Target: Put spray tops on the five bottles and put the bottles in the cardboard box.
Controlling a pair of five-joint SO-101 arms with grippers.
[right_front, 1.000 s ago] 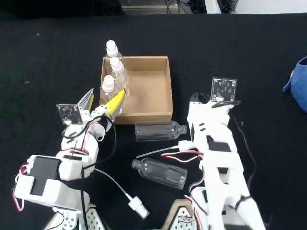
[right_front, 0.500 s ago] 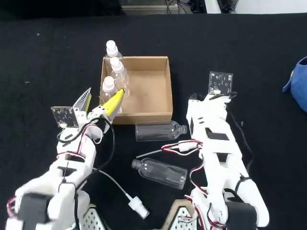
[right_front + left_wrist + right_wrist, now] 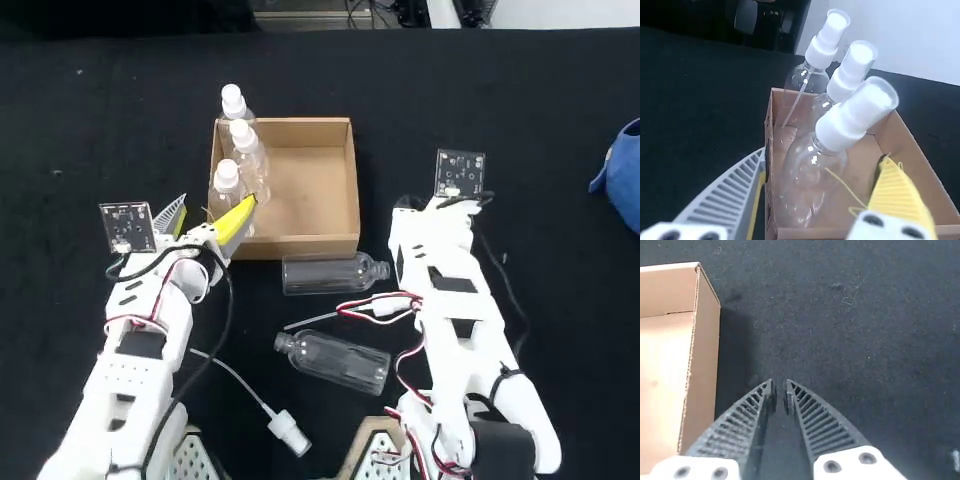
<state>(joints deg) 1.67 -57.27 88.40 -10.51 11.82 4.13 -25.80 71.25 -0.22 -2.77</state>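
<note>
The cardboard box [image 3: 335, 240] stands mid-table. Three clear bottles with white spray tops stand along its left wall; the nearest bottle [image 3: 226, 178] [image 3: 810, 165] sits between the fingers of my left gripper [image 3: 215, 200] [image 3: 822, 157], which is open. Its yellow finger [image 3: 895, 192] is inside the box and its grey finger [image 3: 727, 197] outside the wall. Two uncapped bottles lie in front of the box, one [image 3: 330, 273] close to it and another [image 3: 335, 360] nearer the arms. My right gripper [image 3: 779, 390] is shut on nothing, above black cloth right of the box [image 3: 670, 355].
A loose spray top [image 3: 290, 432] with its long tube lies near the front edge. A second spray top [image 3: 385, 305] lies by the right arm, under its red and white wires. A blue object [image 3: 625, 175] sits at the far right edge.
My left gripper has drawn back a little toward the front left, still open around the nearest bottle. The right wrist shifted slightly away from the front, then kept still.
</note>
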